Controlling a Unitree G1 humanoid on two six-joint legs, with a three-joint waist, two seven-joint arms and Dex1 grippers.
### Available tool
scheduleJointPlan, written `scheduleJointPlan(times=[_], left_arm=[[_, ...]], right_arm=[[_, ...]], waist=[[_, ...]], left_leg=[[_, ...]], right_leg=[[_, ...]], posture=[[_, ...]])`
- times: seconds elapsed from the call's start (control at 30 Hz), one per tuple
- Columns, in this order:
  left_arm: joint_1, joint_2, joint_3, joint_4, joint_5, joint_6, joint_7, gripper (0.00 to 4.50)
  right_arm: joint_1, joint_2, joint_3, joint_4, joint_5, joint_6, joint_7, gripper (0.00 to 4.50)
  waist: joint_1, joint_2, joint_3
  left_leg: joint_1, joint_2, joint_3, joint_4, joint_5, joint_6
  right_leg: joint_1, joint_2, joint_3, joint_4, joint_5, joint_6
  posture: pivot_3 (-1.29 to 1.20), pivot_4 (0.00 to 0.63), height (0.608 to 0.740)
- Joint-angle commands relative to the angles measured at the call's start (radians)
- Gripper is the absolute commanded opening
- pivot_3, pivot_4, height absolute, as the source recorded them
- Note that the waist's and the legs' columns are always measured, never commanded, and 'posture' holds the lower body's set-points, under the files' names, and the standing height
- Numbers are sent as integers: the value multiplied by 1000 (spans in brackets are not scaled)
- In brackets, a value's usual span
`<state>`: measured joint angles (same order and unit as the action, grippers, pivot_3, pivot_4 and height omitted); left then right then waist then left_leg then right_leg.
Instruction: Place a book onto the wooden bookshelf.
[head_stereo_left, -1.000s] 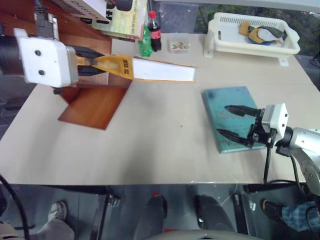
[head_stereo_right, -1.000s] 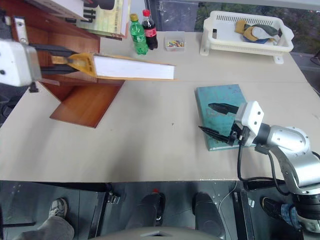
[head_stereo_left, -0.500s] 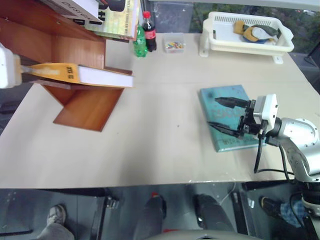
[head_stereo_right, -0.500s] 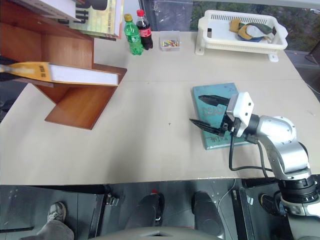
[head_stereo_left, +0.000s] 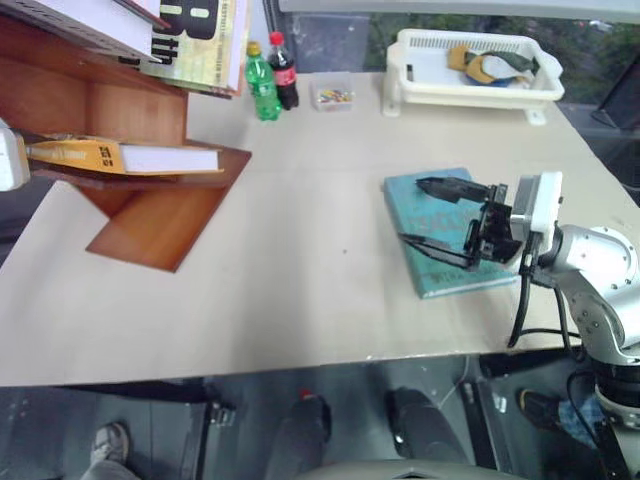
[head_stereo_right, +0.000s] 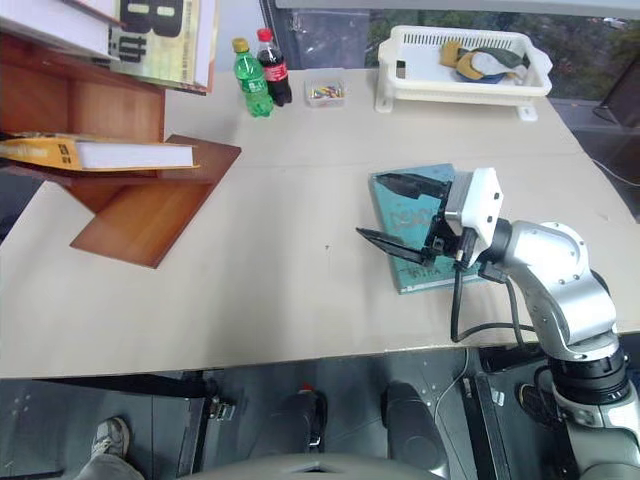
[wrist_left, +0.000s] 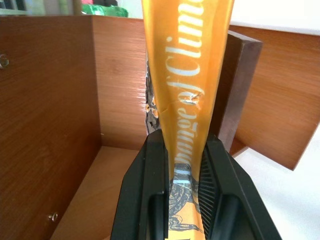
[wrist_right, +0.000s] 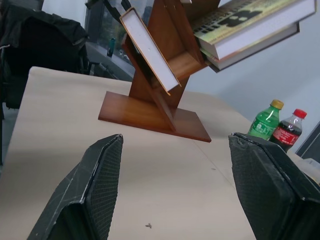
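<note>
A teal-blue book (head_stereo_left: 440, 232) lies flat on the beige table (head_stereo_left: 290, 290) at about 3 o'clock. At 12 o'clock stand a green bottle (head_stereo_left: 259, 68) and a cola bottle (head_stereo_left: 283, 70), touching; a white basket (head_stereo_left: 470, 70) sits at 1 o'clock.

Orange-yellow book (head_stereo_right: 70, 152), reddish-brown bookshelf (head_stereo_right: 140, 215)

A lab-like test room: a plain beige table (head_stereo_left: 300, 300) staged with 2 soda bottles (head_stereo_left: 270, 75), a white basket (head_stereo_left: 470, 75), windows behind.
</note>
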<state>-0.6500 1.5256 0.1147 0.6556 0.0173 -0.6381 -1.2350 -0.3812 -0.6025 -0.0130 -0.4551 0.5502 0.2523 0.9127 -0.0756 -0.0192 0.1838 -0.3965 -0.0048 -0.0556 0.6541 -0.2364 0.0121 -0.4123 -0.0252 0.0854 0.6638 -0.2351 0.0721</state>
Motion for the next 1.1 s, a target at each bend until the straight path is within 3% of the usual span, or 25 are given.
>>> scheduleJointPlan(times=[0.03,0.17,0.23,0.33,0.5,0.67,0.77,0.87,0.97,1.1], left_arm=[[-11,2,-3,67,6,27,2,1098],[7,6,29,78,-31,0,3,2557],[56,14,74,89,-74,-24,-15,3492],[137,19,163,81,-140,-48,-37,3492],[299,-27,458,-34,-245,-14,-63,3492],[421,-126,717,-325,-298,229,-44,3492],[473,-204,782,-631,-402,537,22,3492],[502,-306,720,-997,-625,846,238,3492],[486,-388,633,-1225,-805,1037,456,3492],[524,-586,337,-1429,-880,1132,669,3492]], right_arm=[[-10,1,-13,-36,16,-3,-4,3459],[-19,4,-9,-19,16,-6,8,3459],[-27,7,-4,-4,15,-11,17,3459],[-37,12,-1,19,13,-18,36,3459],[-68,20,6,72,15,-28,83,3459],[-96,22,6,135,11,-55,137,3459],[-110,26,6,172,5,-72,162,3459],[-103,16,6,192,-9,-73,172,3459],[-83,-5,-1,187,-17,-51,166,3459],[-11,-63,-14,140,33,120,124,3459]], waist=[[0,0,0],[6,-1,0],[8,-1,0],[7,-1,0],[9,-3,1],[15,-3,0],[17,-4,0],[18,-4,0],[21,-4,0],[26,-1,-1]], left_leg=[[0,1,0,0,0,0],[0,8,1,0,0,0],[-1,9,1,0,0,0],[-3,10,2,0,0,0],[-4,10,4,0,0,-1],[-3,10,4,-1,0,-1],[-3,10,4,0,0,-1],[-3,10,4,0,0,-1],[-3,10,2,0,0,-1],[0,8,-4,-1,0,-1]], right_leg=[[0,1,0,0,0,0],[-1,8,0,0,1,-2],[-2,8,-1,-1,1,-3],[-2,7,0,-2,3,-7],[-3,5,0,-3,3,-7],[-2,4,0,-3,3,-7],[-2,4,0,-3,3,-7],[-2,3,0,-3,3,-7],[-1,2,-1,-2,3,-7],[0,0,-1,-2,3,-7]], posture=[[0,150,740],[0,150,740],[0,150,740],[0,150,740],[0,150,740],[0,150,740],[0,150,740],[0,150,740],[0,150,740],[0,150,740]])
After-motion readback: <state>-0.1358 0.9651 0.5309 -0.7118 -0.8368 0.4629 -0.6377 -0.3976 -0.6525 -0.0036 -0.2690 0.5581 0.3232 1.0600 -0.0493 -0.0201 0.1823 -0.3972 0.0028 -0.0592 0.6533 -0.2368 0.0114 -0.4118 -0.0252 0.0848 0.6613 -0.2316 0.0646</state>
